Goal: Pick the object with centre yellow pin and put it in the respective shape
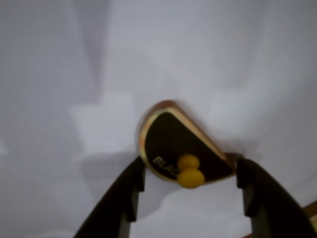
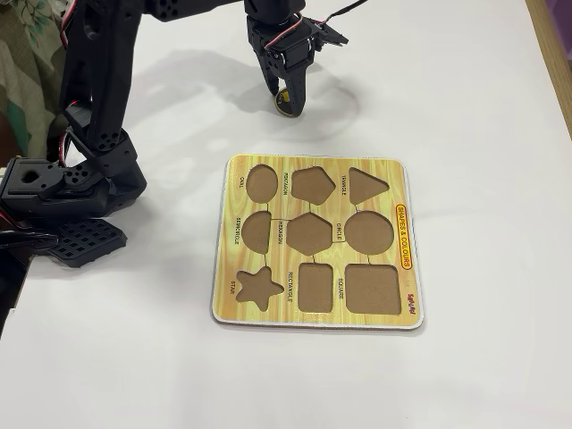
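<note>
The object with centre yellow pin [image 1: 168,139] is a black half-round piece with a pale rim, lying on the white table. Its yellow knob [image 1: 190,172] sits near the curved edge. In the wrist view my gripper [image 1: 191,166] is open, with a black finger [image 1: 130,191] just outside each end of the piece and the knob untouched between them. In the fixed view the gripper [image 2: 284,100] points down at the table behind the puzzle board [image 2: 231,295], and the piece [image 2: 283,107] barely shows between its fingers. The board's semicircle recess [image 2: 256,230] is in its left column.
The board holds several empty shape recesses and lies mid-table. The arm's black base [image 2: 63,192] stands at the left edge of the table. The table's right edge [image 2: 556,54] is at the far right.
</note>
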Tool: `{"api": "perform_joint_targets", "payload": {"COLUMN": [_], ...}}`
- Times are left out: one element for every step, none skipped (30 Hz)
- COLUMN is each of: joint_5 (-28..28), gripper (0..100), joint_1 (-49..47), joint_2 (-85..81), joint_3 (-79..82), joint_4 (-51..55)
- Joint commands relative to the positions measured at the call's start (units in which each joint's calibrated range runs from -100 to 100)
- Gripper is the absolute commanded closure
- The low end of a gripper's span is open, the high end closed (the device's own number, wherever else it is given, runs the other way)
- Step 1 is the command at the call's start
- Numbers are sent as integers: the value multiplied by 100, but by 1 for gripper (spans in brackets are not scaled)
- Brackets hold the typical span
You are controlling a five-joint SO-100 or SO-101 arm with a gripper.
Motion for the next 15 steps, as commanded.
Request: {"api": "perform_joint_targets", "payload": {"joint_5": [-6, -1, -1, -1, -6, -6, -6, -6, -6, -6, -6, -6, -6, -1, 15], "gripper": [79, 79, 79, 79, 79, 79, 79, 79, 79, 79, 79, 79, 79, 79, 79], "joint_1": [87, 87, 87, 87, 87, 87, 87, 87, 87, 87, 87, 87, 87, 87, 96], "joint_2": [-149, -149, -149, -149, -149, -149, -149, -149, -149, -149, -149, -149, -149, -149, -149], "joint_3": [-189, -207, -225, -243, -261, -270, -270, -270, -270, -270, -270, -270, -270, -261, -261], "joint_4": [-64, -64, -64, -64, -64, -64, -64, -64, -64, -64, -64, -64, -64, -64, -64]}}
